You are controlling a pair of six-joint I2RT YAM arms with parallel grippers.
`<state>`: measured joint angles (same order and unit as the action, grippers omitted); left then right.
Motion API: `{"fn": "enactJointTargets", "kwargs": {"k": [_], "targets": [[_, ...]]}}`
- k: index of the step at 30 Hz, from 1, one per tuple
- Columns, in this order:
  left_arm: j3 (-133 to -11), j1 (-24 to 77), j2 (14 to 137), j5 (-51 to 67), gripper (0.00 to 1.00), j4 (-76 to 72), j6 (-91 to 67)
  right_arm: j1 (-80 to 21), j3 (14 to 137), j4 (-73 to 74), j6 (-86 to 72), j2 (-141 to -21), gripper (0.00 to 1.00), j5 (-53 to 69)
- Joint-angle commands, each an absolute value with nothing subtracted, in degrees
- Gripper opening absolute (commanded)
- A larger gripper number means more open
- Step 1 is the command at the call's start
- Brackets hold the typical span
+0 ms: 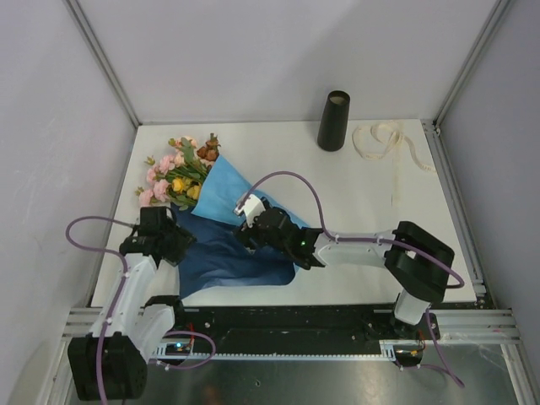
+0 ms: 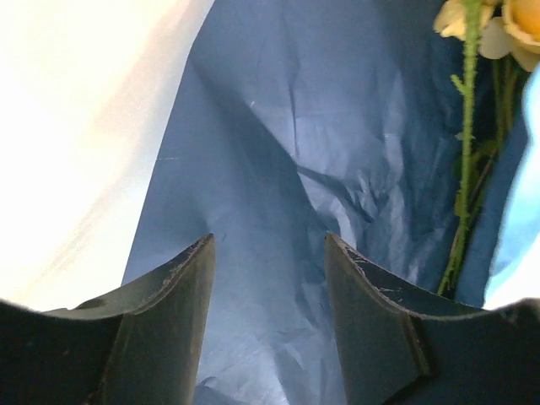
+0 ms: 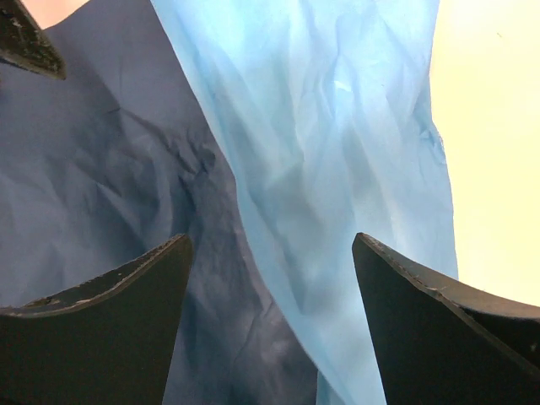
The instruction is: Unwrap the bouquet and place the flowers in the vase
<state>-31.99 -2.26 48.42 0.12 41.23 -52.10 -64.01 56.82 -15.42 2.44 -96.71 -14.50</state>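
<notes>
Lying on the counter (image 1: 380,202), bouquet (image 1: 215,198) shows paper (image 1: 228,253) creased and splayed; left gripper (image 2: 268,245) and right gripper (image 3: 272,240) released.

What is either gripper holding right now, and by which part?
Nothing is held: left gripper and right gripper both stand open above the blue paper.

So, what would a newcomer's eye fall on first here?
The blue paper sheet sprawled over the table's near left, with pink and yellow roses spilling from its far-left end. The left gripper and right gripper hang over it, jaws apart. Behind stands the black vase, a cream ribbon beside it.
</notes>
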Motion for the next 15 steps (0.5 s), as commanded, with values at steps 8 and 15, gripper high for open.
{"fn": "enactJointTargets", "kwargs": {"k": [8, 15], "targets": [[-33.3, -2.3, 57.1, -2.9, 0.58, 37.4, -52.1, -64.8, 63.8, -18.3, 9.9, -106.0, 0.77, -18.8], [-34.8, -2.4, 62.8, -5.0, 0.58, 35.3, -51.2, -62.2, 67.1, -21.2, 8.7, -107.2, 0.17, -28.1]]}}
